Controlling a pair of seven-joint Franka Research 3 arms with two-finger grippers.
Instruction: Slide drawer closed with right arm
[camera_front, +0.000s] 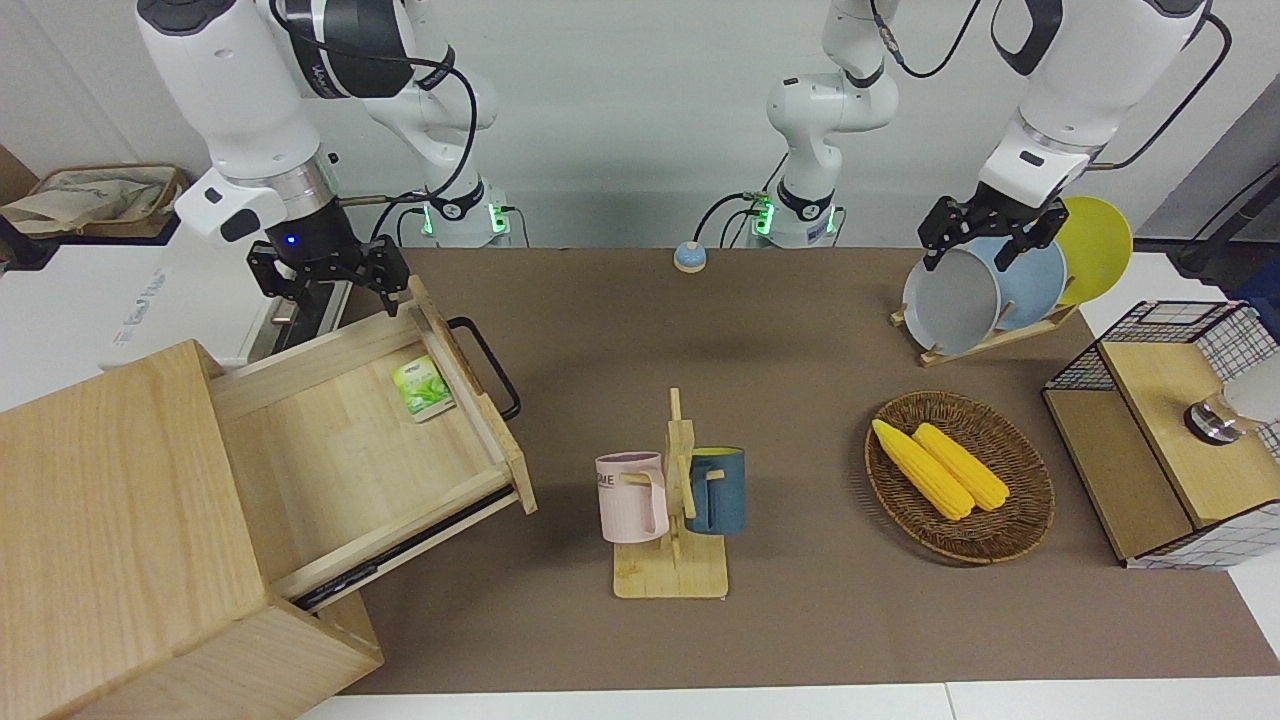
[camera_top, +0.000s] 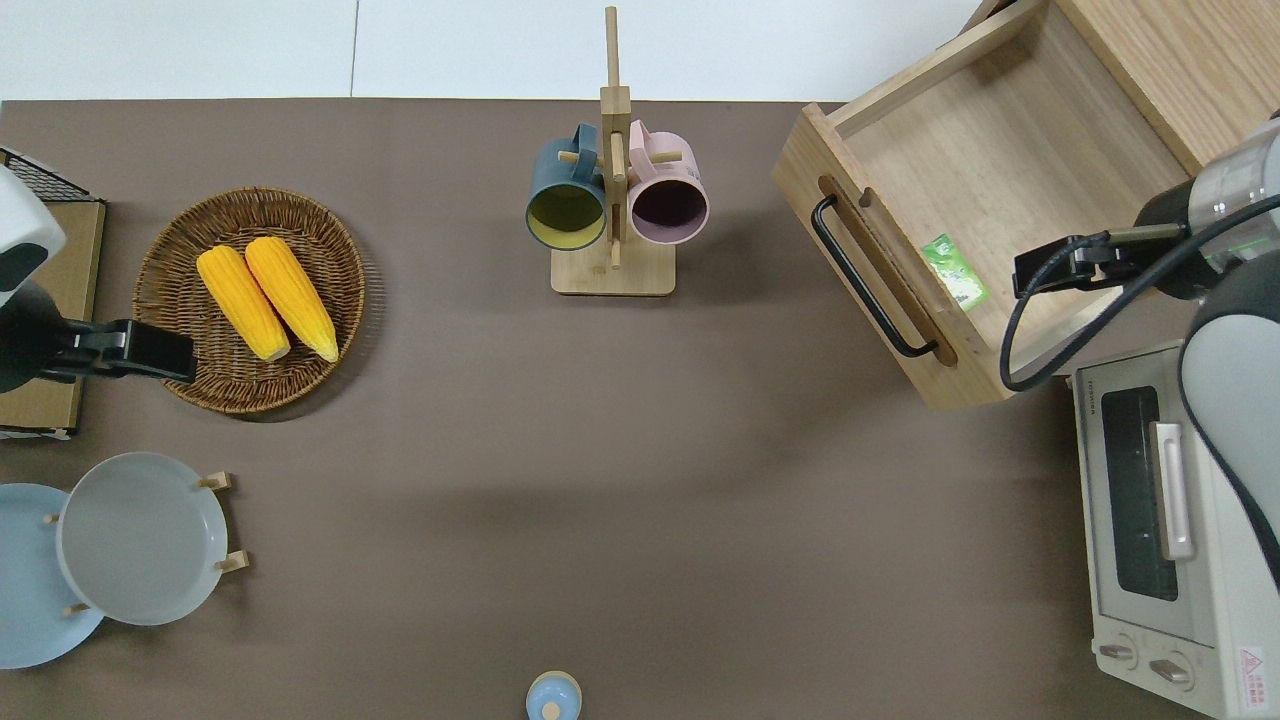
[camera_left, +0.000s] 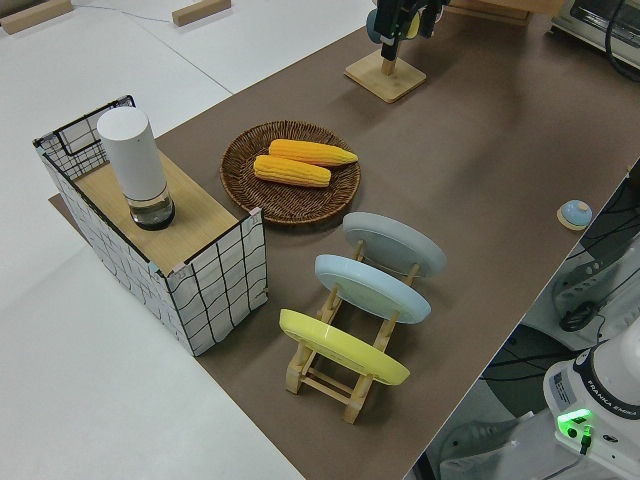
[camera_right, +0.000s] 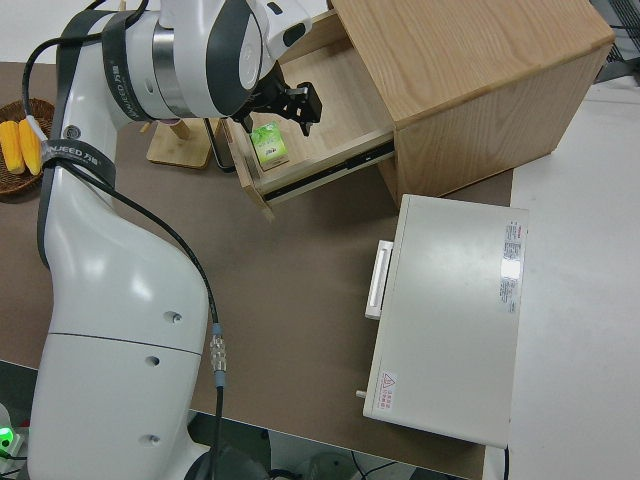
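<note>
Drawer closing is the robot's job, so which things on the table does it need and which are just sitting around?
Needed:
- wide light-wood drawer with black bar handle, pulled open
- right gripper, over the drawer

Just sitting around:
- green packet in the drawer
- pink mug
- wicker basket of corn
- white toaster oven
- left gripper, parked

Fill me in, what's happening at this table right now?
The drawer of the wooden cabinet stands pulled open, a small green packet lying inside. The right gripper, fingers open, hangs over the drawer's side nearer the robots, apart from the black handle. The drawer is not yet closed. The left arm is parked.
</note>
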